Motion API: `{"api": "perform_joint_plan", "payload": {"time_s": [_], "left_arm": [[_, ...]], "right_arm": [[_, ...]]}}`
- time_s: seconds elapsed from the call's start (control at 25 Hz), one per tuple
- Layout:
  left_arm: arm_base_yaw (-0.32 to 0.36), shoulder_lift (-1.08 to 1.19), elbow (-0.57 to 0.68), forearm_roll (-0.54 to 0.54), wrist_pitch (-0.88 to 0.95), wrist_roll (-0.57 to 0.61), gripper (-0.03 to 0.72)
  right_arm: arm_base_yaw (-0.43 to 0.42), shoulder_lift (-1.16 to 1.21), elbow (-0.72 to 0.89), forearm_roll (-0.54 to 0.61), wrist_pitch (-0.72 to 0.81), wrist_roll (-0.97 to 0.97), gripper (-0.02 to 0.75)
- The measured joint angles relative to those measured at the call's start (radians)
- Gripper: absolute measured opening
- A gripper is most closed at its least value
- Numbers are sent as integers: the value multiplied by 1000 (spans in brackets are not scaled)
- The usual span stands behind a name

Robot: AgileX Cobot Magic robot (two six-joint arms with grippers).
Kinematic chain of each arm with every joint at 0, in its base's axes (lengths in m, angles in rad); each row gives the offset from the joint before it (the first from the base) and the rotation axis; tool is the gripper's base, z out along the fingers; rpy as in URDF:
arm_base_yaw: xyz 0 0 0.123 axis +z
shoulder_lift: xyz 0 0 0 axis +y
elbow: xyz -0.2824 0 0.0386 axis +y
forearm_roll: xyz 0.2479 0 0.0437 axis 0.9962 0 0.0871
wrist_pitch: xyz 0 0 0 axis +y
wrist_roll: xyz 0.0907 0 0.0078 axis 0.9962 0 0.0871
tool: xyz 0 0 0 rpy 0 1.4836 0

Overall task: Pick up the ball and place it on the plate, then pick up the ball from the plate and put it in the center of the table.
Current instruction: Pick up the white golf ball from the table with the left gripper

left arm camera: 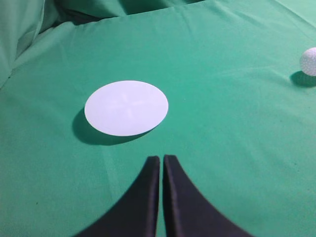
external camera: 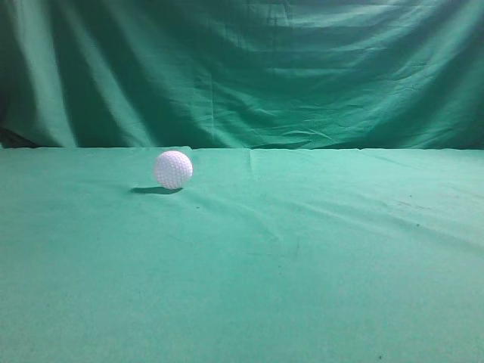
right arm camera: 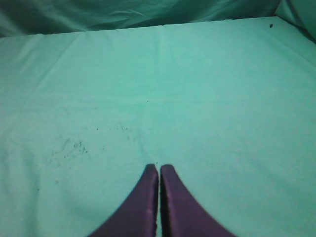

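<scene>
Left of centre in the exterior view, the ball (external camera: 173, 169) rests on the surface (external camera: 318, 257); neither arm appears. Left wrist view: my left end effector (left arm camera: 161, 160) is clenched and empty, the plate (left arm camera: 126, 107) bare ahead, ball at the right edge. Right wrist view: my right end effector (right arm camera: 159, 169) likewise clenched, empty. Judgement: either nothing begun or all finished; I cannot tell which.

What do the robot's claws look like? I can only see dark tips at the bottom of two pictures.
Each claw has two smooth, curved fingers tapering to thin tips. The left claw looks black; the right claw looks dark purplish. No cables, markings or arms are visible.
</scene>
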Motion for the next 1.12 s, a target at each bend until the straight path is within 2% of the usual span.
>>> {"api": "perform_joint_plan", "payload": {"time_s": [0.16,0.36,0.48,0.64,0.76,0.96,1.12], "left_arm": [[0,0,0,-6,-32,0,0],[0,0,0,-58,-214,0,0],[0,0,0,-62,-241,-2,0],[0,0,0,-181,-361,-108,0],[0,0,0,-179,-480,-178,0],[0,14,-151,-131,-223,-220,0],[0,145,-280,-203,-68,-222,0]], "right_arm": [[0,0,0,0,0,0,0],[0,0,0,0,0,0,0],[0,0,0,0,0,0,0],[0,0,0,2,0,0,0],[0,0,0,2,0,0,0],[0,0,0,2,0,0,0],[0,0,0,2,0,0,0]]}}
